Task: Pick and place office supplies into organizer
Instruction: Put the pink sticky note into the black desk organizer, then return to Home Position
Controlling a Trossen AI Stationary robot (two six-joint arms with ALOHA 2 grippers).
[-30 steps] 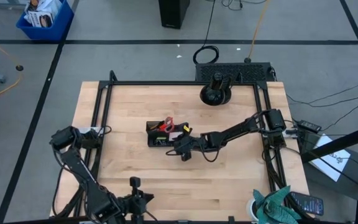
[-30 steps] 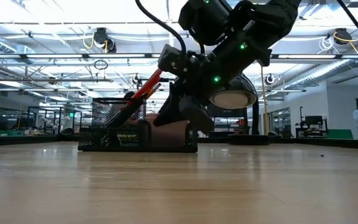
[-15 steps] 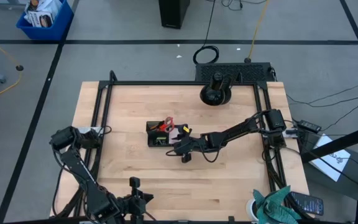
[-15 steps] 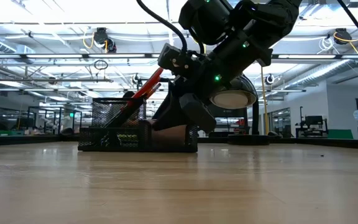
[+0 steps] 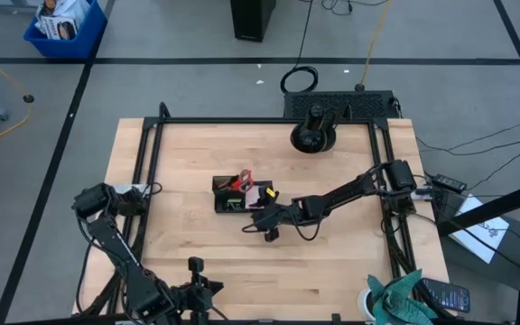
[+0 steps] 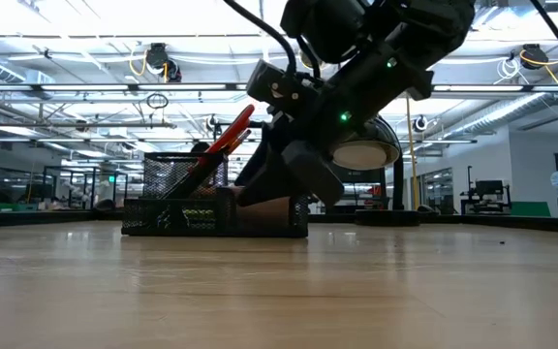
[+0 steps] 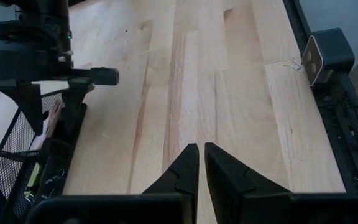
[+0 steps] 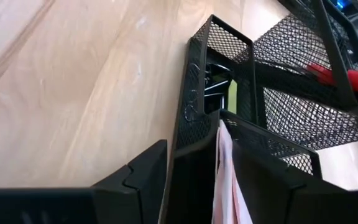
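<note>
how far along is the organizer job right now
Nearly done, it seems. The red-handled scissors and pink sticky-note pad already sit in the organizer. The right gripper is open beside it, holding nothing. The left gripper waits near the table's front edge. No loose supplies show on the table.

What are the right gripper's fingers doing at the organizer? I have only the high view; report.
Observer: The right gripper is open; its fingers stand either side of the pink sticky-note pad, which is on edge inside the organizer.
Operator: Give me the scissors.
Observer: Low view: the red-handled scissors lean out above the taller mesh compartment.
Operator: Check the left gripper.
Observer: Its wrist view shows the left gripper shut, empty, over bare table.
</note>
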